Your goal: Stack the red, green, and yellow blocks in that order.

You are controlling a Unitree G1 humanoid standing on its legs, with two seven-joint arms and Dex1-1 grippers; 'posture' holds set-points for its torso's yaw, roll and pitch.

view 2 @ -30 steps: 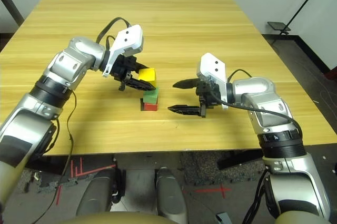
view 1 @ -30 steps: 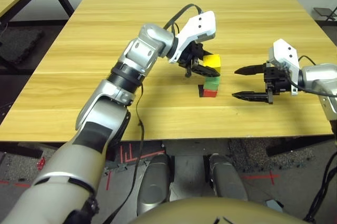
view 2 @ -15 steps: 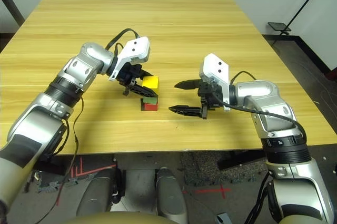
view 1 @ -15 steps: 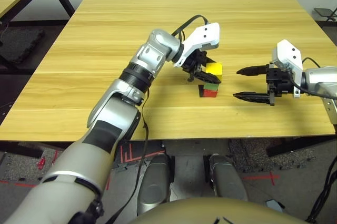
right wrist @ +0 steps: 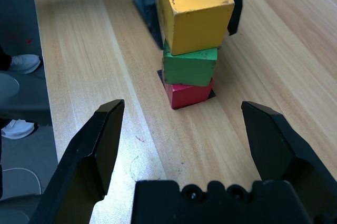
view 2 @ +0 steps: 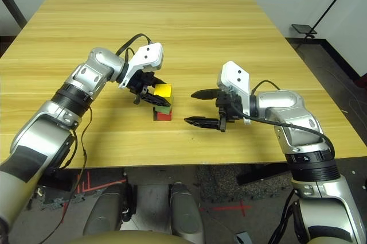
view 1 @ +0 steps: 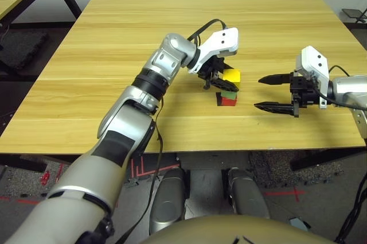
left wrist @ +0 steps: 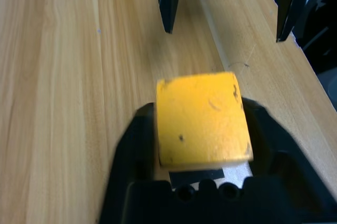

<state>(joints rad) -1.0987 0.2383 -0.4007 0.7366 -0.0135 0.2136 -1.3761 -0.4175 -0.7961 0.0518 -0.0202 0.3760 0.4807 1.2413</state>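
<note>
yellow block (right wrist: 194,10) sat on green block (right wrist: 189,67) over red block (right wrist: 188,94), slightly askew | my left gripper (view 2: 153,96) fingers flanked the yellow, grip uncertain | my right gripper (view 1: 275,92) wide open, empty, nearby | risk: withdrawing could drag yellow, toppling the stack

My two head cameras look forward and down over the counter (view 1: 172,3) from high up, side by side, sharing nearly the same scene of both forearms and the block stack. My left wrist camera sits very close above the yellow block (left wrist: 202,118), looking down along its pincer. My right wrist camera faces the stack from the side, near, and shares that yellow block.
</note>
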